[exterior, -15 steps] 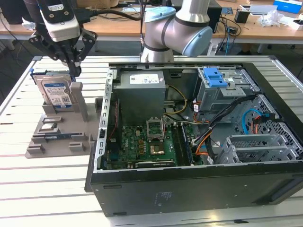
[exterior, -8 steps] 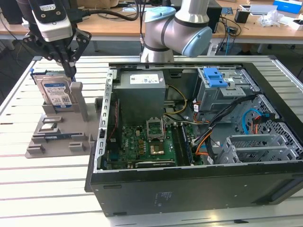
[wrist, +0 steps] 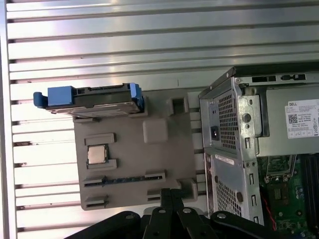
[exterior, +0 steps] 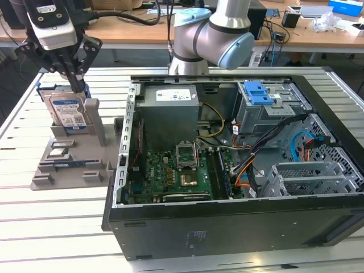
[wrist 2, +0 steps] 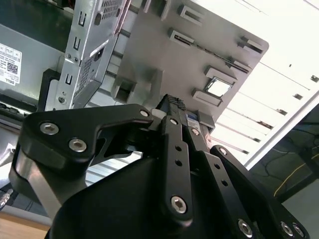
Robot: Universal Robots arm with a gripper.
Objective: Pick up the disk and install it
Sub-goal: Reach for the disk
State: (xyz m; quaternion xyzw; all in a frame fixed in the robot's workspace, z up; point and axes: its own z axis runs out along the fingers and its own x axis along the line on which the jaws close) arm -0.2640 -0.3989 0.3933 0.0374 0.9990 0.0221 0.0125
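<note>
We see a slatted counter [exterior: 57, 227] carrying an open computer case [exterior: 227, 227] and, beside it, a grey holder [exterior: 68, 170]. The disk [exterior: 68, 114] stands upright in the holder. Our claw [exterior: 79, 86] hangs over the holder, drawn narrow, gripping nothing.

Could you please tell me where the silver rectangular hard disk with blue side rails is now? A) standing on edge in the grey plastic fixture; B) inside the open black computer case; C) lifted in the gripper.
A: the silver disk stands upright in a slot of the grey plastic fixture, at the exterior view's left of the open black computer case.
</note>
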